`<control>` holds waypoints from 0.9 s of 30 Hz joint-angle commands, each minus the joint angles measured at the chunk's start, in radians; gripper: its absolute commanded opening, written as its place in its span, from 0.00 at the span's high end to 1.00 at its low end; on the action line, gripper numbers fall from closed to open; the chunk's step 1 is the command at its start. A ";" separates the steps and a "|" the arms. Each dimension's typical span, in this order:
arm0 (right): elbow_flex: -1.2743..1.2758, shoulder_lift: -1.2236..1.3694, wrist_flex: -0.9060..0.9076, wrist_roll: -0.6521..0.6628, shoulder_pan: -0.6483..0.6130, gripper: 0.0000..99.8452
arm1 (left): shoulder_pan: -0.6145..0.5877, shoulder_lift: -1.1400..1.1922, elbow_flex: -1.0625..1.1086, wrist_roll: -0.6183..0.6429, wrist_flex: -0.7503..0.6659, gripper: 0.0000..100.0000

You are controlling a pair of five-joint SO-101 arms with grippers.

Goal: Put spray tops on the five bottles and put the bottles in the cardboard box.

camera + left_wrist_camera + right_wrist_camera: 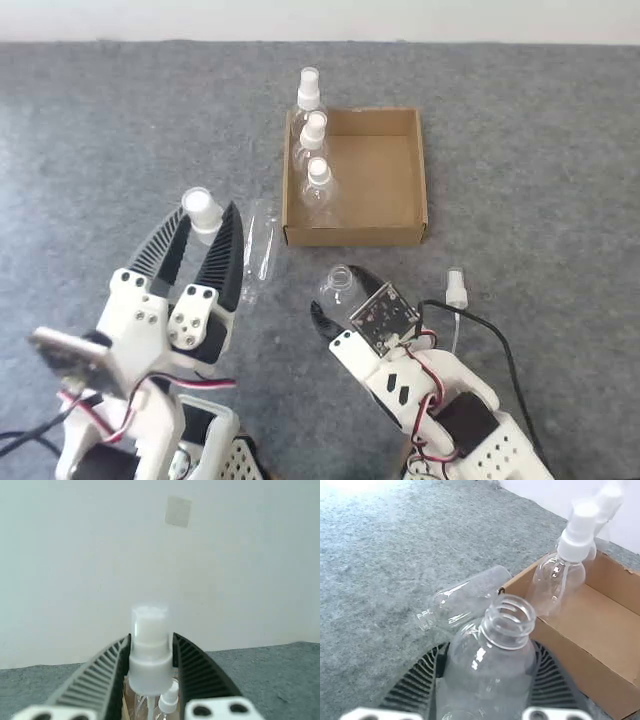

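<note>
My left gripper [206, 216] is shut on a white spray top [199, 204] held up above the table; in its own view the spray top [149, 630] stands upright between the black fingers [197, 667]. My right gripper [342, 298] is shut on a clear bottle [339, 286] with an open neck, just in front of the cardboard box [400, 235]. That bottle [492, 655] stands upright in the right gripper [489, 651]. Three capped bottles [319, 185] stand along the box's left side. Another capless bottle [260, 250] lies on the table between the grippers.
A loose spray top [456, 290] with its tube lies on the grey mat right of my right gripper. The box's right half [385, 175] holds nothing. A white wall borders the far edge of the table.
</note>
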 commanded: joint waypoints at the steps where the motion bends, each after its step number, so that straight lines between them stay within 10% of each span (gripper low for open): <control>1: -0.012 -0.016 -0.025 0.012 -0.010 0.90 | 0.005 -0.006 -0.010 0.087 -0.054 0.99; 27: 0.080 -0.016 -0.134 0.118 -0.042 0.90 | 0.241 -0.006 0.070 0.109 -0.189 0.99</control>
